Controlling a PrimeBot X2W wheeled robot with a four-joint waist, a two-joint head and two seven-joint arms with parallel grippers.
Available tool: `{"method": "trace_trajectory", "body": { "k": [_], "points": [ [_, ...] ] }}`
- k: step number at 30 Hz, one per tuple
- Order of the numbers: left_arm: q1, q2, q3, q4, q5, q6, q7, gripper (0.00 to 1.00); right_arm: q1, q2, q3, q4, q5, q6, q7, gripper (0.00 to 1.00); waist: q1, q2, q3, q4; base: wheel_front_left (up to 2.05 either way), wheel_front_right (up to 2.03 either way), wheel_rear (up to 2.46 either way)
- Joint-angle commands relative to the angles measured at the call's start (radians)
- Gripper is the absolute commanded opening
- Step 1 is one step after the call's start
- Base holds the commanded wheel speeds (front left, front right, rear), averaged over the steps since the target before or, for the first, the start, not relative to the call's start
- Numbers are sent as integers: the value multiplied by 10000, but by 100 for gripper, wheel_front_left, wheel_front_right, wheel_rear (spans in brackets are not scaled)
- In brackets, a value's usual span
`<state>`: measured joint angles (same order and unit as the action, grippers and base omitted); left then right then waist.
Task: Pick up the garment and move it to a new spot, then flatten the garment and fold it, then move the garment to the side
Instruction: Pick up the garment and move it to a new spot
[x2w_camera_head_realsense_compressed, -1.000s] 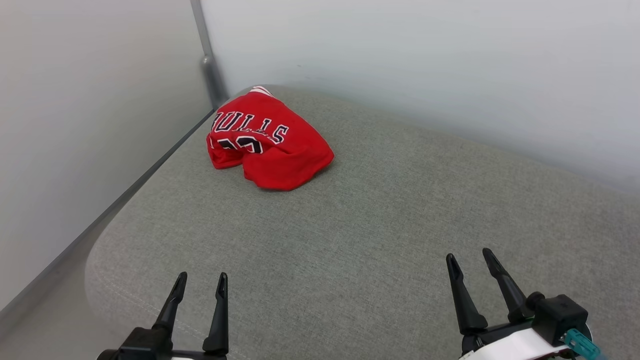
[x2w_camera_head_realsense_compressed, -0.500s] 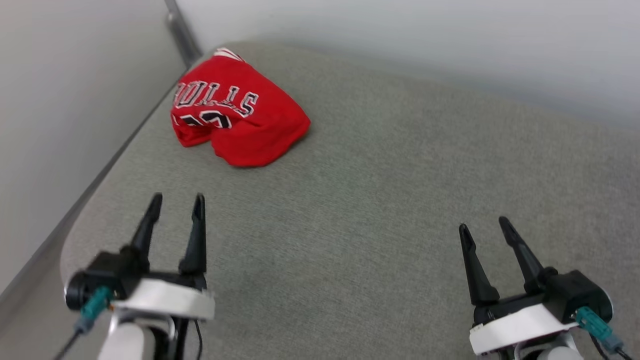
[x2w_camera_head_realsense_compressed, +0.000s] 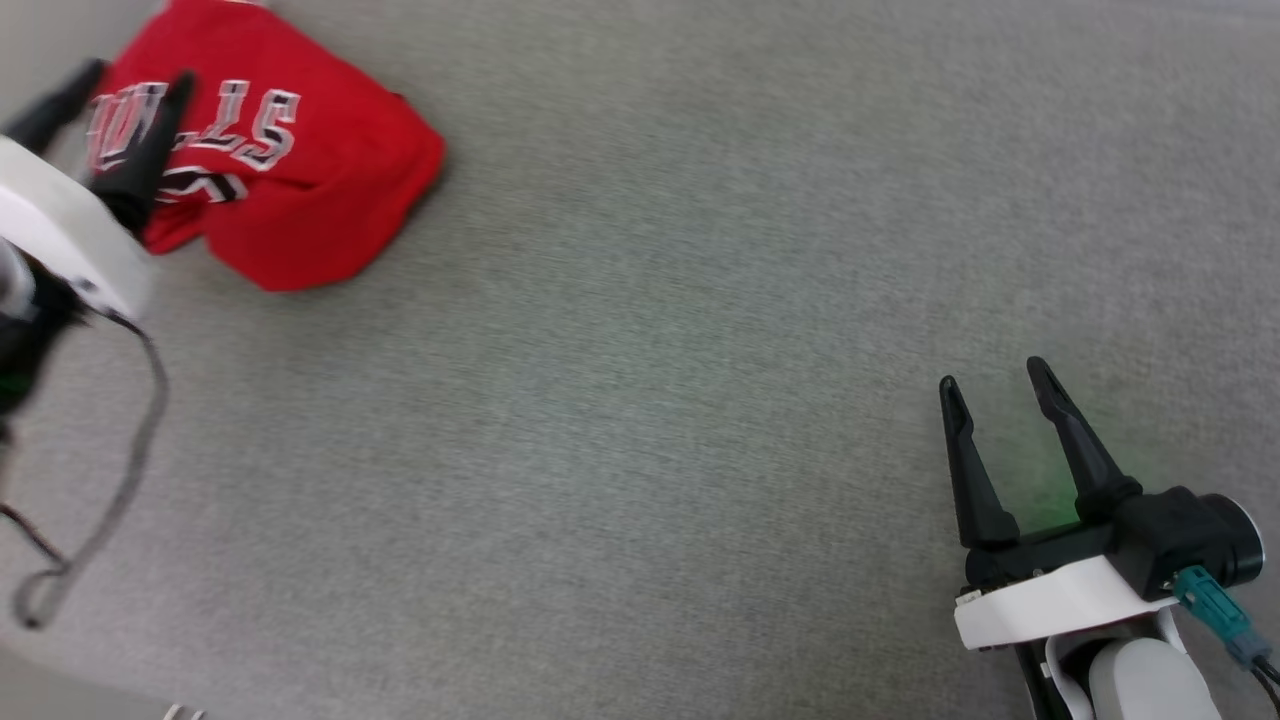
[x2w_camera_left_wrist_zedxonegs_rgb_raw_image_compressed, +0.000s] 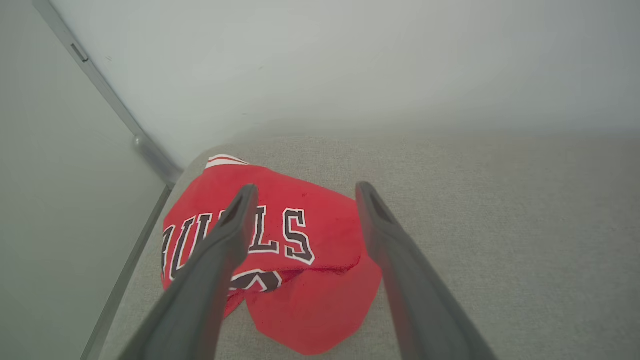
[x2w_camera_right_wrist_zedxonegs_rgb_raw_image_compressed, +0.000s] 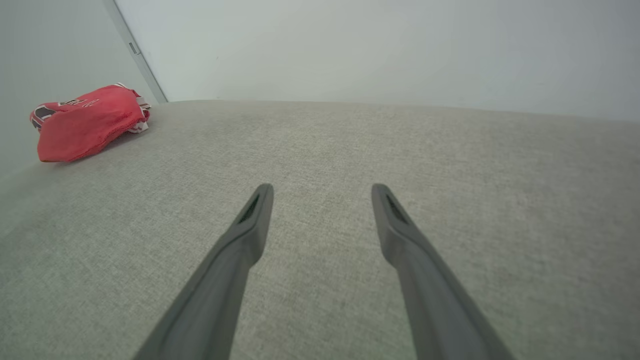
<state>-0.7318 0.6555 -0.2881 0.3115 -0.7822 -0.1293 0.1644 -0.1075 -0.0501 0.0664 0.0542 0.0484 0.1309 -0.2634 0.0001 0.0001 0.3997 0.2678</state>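
The garment (x2w_camera_head_realsense_compressed: 290, 190) is a red jersey bunched into a lump with black, white-outlined lettering on top, lying in the far left corner of a grey padded surface (x2w_camera_head_realsense_compressed: 640, 400). My left gripper (x2w_camera_head_realsense_compressed: 135, 80) hovers open just in front of and above it. In the left wrist view the garment (x2w_camera_left_wrist_zedxonegs_rgb_raw_image_compressed: 310, 295) lies between and beyond the open left gripper (x2w_camera_left_wrist_zedxonegs_rgb_raw_image_compressed: 302, 192), with a striped white edge at its far end. My right gripper (x2w_camera_head_realsense_compressed: 995, 375) stands open at the lower right, far from the cloth, with nothing between its fingers. From the right wrist the garment (x2w_camera_right_wrist_zedxonegs_rgb_raw_image_compressed: 85, 125) sits far left of the open right gripper (x2w_camera_right_wrist_zedxonegs_rgb_raw_image_compressed: 322, 190).
Pale walls (x2w_camera_left_wrist_zedxonegs_rgb_raw_image_compressed: 350, 65) close the corner behind the garment, with a grey metal post (x2w_camera_left_wrist_zedxonegs_rgb_raw_image_compressed: 115, 105) at their joint. A dark cable (x2w_camera_head_realsense_compressed: 120, 470) hangs from my left arm. The cushion's left edge (x2w_camera_left_wrist_zedxonegs_rgb_raw_image_compressed: 125, 280) runs beside the garment.
The head camera has tilted down, shifting the scene up and left. My left gripper has reached forward to the garment. The right gripper has moved lower; both stay open.
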Motion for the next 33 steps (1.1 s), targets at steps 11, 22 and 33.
{"method": "trace_trajectory", "body": {
  "k": [11,22,33],
  "points": [
    [-2232,2267,-1362,793,-2739,-10,5545,100,-262,-9,-62,-352,-24,-8,-12,100,-1,-1,1978,-2089,0,0,0],
    [-2183,2152,-2157,2437,-2530,152,6791,100,-224,-52,56,-363,173,-12,53,100,-1,-1,2560,-2627,0,0,0],
    [-2611,1724,-2169,2868,-2609,-16,5264,0,-176,-45,39,-114,95,-11,39,100,-1,-1,1635,-2269,0,0,0]
  ]
}}
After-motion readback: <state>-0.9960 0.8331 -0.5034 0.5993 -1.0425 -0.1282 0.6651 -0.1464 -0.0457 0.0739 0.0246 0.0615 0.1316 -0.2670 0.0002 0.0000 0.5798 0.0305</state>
